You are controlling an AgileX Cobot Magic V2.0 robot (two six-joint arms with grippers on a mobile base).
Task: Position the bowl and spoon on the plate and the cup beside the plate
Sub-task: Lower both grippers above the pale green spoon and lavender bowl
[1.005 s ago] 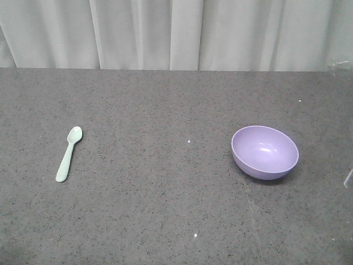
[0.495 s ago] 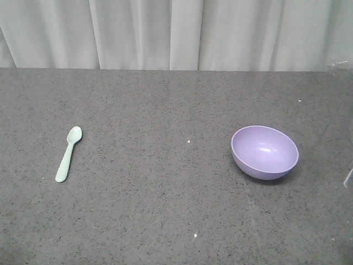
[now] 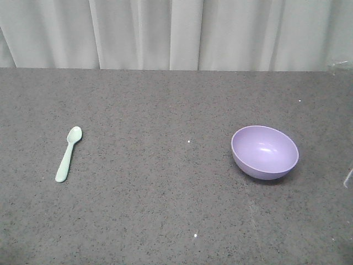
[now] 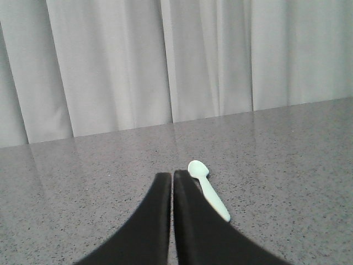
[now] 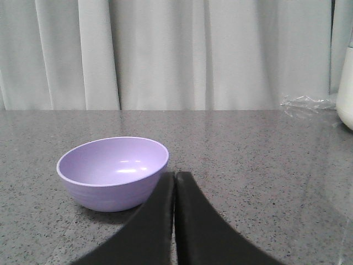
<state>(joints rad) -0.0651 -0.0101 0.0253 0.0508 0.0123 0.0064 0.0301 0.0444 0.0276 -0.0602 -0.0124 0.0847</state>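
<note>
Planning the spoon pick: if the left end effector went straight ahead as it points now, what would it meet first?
Probably nothing: the left end effector, shut, aims just beside the spoon, over bare table toward the curtain. Depth is unclear.

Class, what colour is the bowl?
The bowl is lavender purple, seen best in the right wrist view.

Grey speckled worktop (image 3: 165, 221) before a pale curtain (image 3: 182, 33)
The worktop is dark grey, flecked with white and faintly glossy. The pleated off-white curtain hangs behind its far edge across the whole width. Crumpled clear plastic (image 5: 306, 102) lies far right by the curtain.
</note>
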